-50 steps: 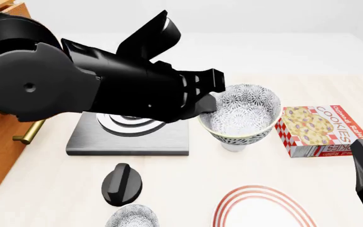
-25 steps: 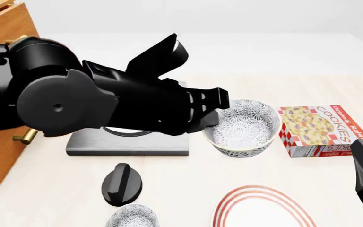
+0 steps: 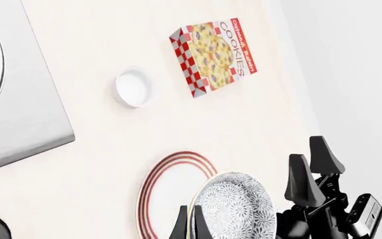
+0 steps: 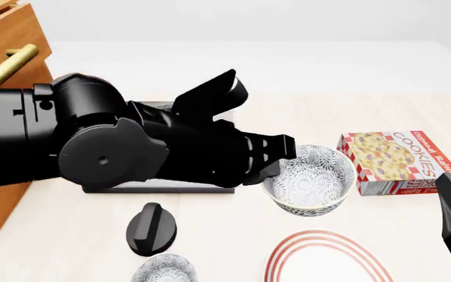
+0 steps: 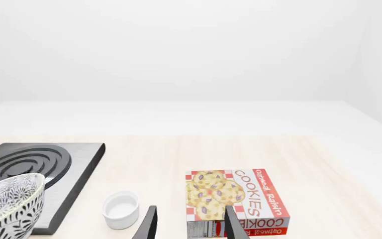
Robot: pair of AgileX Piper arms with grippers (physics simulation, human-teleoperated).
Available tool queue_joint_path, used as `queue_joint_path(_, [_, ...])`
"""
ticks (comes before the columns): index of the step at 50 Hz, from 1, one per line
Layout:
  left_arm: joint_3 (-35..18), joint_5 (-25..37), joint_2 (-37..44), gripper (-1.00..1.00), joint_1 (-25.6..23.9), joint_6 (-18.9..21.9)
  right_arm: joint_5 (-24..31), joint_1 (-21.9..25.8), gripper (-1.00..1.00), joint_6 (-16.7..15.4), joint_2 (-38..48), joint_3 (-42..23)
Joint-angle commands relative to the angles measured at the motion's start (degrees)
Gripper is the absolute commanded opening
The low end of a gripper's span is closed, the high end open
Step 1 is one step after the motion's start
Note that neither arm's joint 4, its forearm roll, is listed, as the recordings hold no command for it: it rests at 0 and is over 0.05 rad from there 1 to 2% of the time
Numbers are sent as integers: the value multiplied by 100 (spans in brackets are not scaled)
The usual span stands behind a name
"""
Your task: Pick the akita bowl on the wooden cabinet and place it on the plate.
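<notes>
Task about half done.

- Held in the left gripper (image 4: 276, 167): the akita bowl (image 4: 310, 180), up in the air, off the wooden cabinet (image 4: 6, 44). Rim pinched between the 2 fingers, 1 inside and 1 outside.
- Hung just past the fingertips, between the cookie box (image 4: 394, 161) and the grey stove (image 4: 159, 185).
- Seen from the left wrist: bowl partly over the near edge of the plate (image 3: 167, 191), fingers (image 3: 185, 225) tight on its rim.
- In the front view: plate lay below the fingers, apart from the bowl, nothing on it.
- Left to do, most likely: carry bowl a bit more over the plate's middle, lower it, let go.
- Right gripper (image 5: 189, 226): fingers spread apart, holding nothing, box and small white cup (image 5: 121, 209) ahead of them.
- 2nd bowl (image 4: 162, 269) of the same look sat well in front of the left fingers, to their left in the front view, beside a black knob (image 4: 150, 228).
</notes>
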Motion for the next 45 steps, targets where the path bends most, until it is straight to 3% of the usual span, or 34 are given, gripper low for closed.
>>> queue_joint_path(1, [31,-105,156,-100,0,36,0,0,100,0,0,0])
queue_joint_path(45, [77,-483,791,-100,-100,-141,0,1,100,0,0,0])
